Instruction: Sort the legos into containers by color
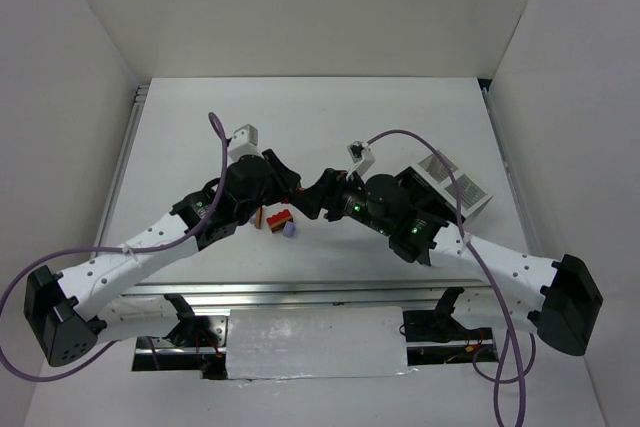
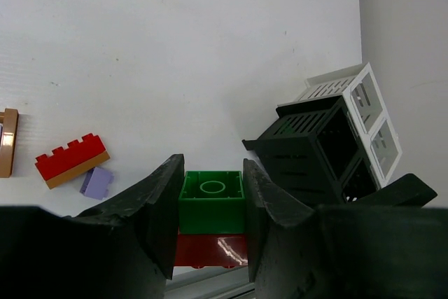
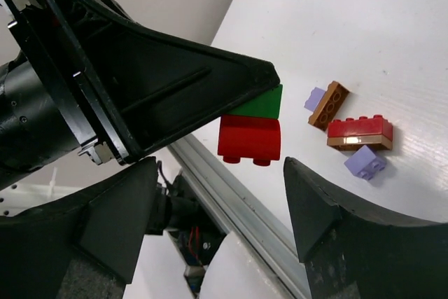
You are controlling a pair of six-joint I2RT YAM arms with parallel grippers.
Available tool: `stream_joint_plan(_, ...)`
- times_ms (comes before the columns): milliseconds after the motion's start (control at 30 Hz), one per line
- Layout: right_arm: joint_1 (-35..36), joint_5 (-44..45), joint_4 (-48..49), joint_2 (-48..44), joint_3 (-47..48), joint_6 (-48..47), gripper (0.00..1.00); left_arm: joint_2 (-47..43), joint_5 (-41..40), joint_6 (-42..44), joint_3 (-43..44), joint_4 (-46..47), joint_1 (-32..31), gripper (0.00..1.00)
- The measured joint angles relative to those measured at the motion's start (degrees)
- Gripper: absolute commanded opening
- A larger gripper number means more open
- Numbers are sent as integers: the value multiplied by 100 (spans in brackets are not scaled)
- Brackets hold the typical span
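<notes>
Legos, 2 stacked, green atop red, pinched by left gripper; right gripper stands open.

**White shells, black joints**

The left arm and right arm wear white link shells dotted with small holes, black joint housings and black bases. A purple cable loops along each. Pincer fingers are matte black
</notes>
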Motion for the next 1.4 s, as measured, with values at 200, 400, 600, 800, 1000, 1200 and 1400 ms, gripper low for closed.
stream_joint_plan(200, 173, 564, 199, 33, -94, -68, 75, 0, -42, -125, 61, 0, -68, 0)
stream_joint_plan(400, 195, 933, 551, 74, -448, -66, 69, -20, -35, -157, 66, -37, -101, 0)
stream_joint_plan(600, 271, 1165, 1073, 83, -629, -140, 67, -17, 37, -219, 66, 17, -170, 0)
stream_joint_plan(800, 304, 1180, 1504, 271, -619, -221, 27, 33, 4, -313, 68, 118, -227, 0)
stream_joint_plan(1000, 321, 1252, 1663, 339, -682, -221, 0, 63, -90, -299, 68, 94, -236, 0)
stream_joint_plan(1200, 317, 833, 2111, -186, -1364, -793, 0, 109, -52, 0, 188, 74, -352, 0)
stream_joint_plan(1400, 258, 146, 1762, -1497, -2221, -1484, 0, 459, -111, 640, 839, 358, -317, 0)
